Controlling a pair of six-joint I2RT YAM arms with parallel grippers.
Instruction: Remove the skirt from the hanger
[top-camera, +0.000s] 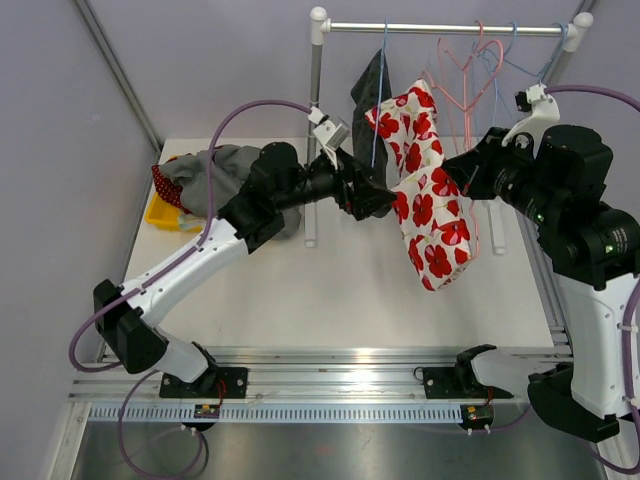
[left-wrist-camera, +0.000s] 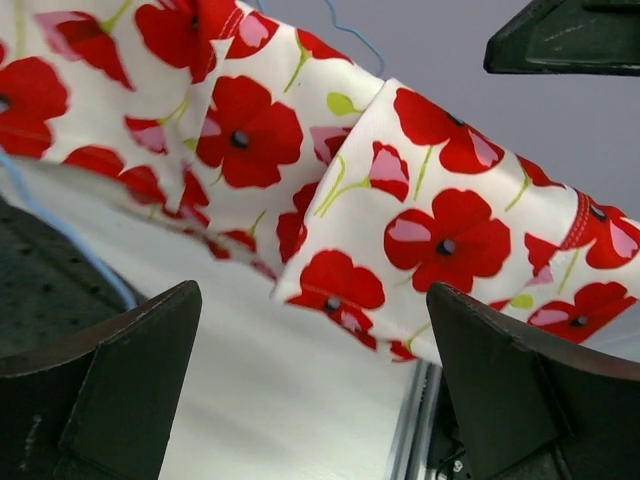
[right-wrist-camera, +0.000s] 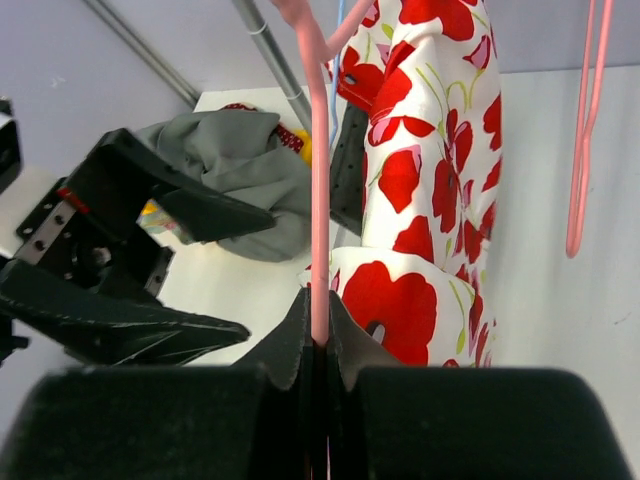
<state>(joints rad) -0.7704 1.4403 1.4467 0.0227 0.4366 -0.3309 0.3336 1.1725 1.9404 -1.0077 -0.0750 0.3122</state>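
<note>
The skirt (top-camera: 430, 200), white with red poppies, hangs from the rack rail (top-camera: 440, 28) and trails down to the right. It fills the left wrist view (left-wrist-camera: 400, 200) and shows in the right wrist view (right-wrist-camera: 440, 160). A blue hanger wire (top-camera: 380, 90) runs by its top. My left gripper (top-camera: 378, 200) is open at the skirt's left edge, with the hem just beyond its fingertips (left-wrist-camera: 312, 330). My right gripper (top-camera: 455, 170) is shut on a thin pink hanger wire (right-wrist-camera: 319, 200) beside the skirt (right-wrist-camera: 318, 330).
A dark garment (top-camera: 368, 90) hangs behind the skirt. Several pink and blue hangers (top-camera: 480, 70) hang on the rail's right part. A pile of grey and red dotted clothes (top-camera: 210, 175) lies on a yellow thing at the table's back left. The rack post (top-camera: 316, 80) stands behind my left gripper.
</note>
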